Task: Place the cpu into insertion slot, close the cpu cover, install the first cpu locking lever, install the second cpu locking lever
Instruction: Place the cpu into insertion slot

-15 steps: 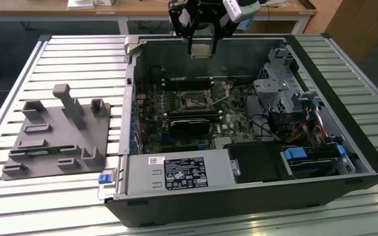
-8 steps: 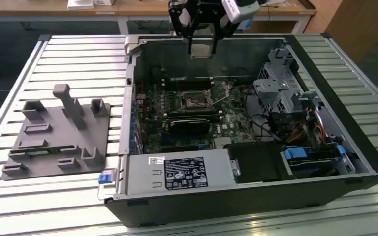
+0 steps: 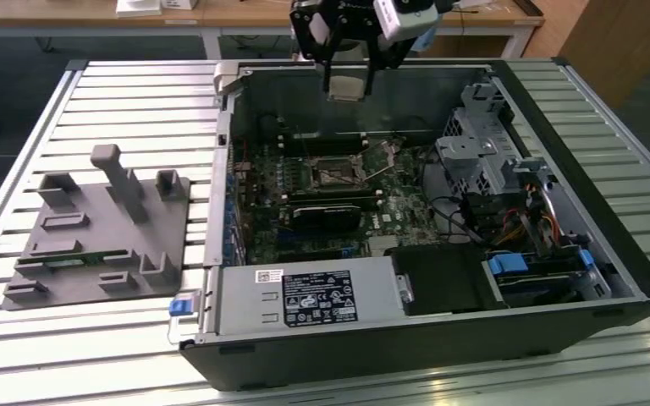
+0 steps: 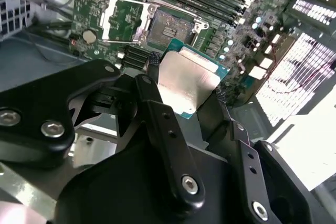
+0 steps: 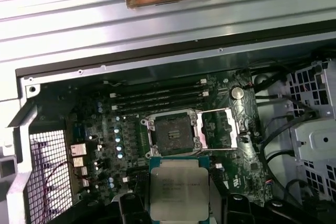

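Currently the cpu (image 4: 188, 85), a flat square chip with a dull metal top, is pinched by two opposite edges between the black fingers (image 4: 160, 111) of the gripper (image 3: 345, 90). The fingers are closed only to the chip's width. The chip hangs in the air above the open computer case (image 3: 415, 351), well clear of the motherboard (image 5: 105, 145).

Below it, in both wrist views, the slot (image 5: 173, 129) lies bare, with its dark centre exposed inside a silvery rim. The cover (image 5: 233, 127), a thin metal frame with a square window, is swung open and lies just beside the slot.

Judging from this, no step is finished. The chip is not yet seated, the cover is not closed, and neither locking step is done.

Memory banks (image 5: 157, 95) run in rows along one side of the slot. In the exterior view a long black card (image 3: 325, 213) lies on its near side. A drive cage (image 3: 477, 152) and loose cables (image 3: 511, 222) crowd the exterior view's right, and a power supply (image 3: 308, 300) sits nearest the camera.

Nothing lies between chip and slot. The case walls and the cage hem in the space around them.

Outside the case, on the exterior view's left, a grey fixture (image 3: 99, 228) rests on the slatted table (image 3: 31, 364).
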You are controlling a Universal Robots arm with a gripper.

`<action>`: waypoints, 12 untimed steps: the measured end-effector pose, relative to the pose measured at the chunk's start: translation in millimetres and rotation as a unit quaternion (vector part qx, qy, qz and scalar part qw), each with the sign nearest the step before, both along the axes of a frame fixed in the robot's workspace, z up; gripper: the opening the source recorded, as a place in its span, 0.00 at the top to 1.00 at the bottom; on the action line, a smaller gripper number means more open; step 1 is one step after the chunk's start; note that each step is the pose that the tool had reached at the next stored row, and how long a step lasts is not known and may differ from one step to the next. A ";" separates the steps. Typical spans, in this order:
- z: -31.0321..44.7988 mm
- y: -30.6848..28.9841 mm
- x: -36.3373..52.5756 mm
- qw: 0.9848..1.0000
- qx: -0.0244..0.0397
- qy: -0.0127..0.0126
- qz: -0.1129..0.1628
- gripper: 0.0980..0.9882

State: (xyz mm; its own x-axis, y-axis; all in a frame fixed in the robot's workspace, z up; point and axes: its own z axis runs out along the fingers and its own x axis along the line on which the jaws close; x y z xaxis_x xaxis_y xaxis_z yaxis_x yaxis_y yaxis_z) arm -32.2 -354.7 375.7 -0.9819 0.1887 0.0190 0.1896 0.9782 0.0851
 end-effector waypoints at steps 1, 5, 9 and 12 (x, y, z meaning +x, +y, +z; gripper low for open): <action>0.0 0.0 0.0 1.000 0.000 0.000 -0.006 0.50; -0.2 0.0 0.0 1.000 0.000 0.000 -0.023 0.50; -0.3 0.0 0.0 0.999 0.000 0.000 -0.040 0.50; -0.4 0.0 -0.1 0.999 0.000 0.000 -0.050 0.50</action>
State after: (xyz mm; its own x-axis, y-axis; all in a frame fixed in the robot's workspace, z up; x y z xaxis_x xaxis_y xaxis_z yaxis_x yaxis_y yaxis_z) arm -32.3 -354.7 375.3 -0.9579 0.2864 0.0190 0.2870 0.9542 0.0850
